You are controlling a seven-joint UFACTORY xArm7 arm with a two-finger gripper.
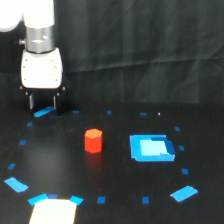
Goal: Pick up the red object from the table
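White arm (41, 60) upright, far-left | fingers (33, 102) apart, empty | red object (93, 140) well apart

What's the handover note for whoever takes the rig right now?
Gripper: low over the table at the exterior view's far left, holding nothing. Its dark fingers are apart, so it is open.
Red object: standing on the table near the middle, untouched, well apart from the gripper, toward the exterior view's right of it.
Blue tape square: flat on the table, just to the exterior view's right of the red object, not touching it.
Done: nothing yet; no grasp.
Left: move the gripper over the red object, lower, close the fingers, lift.
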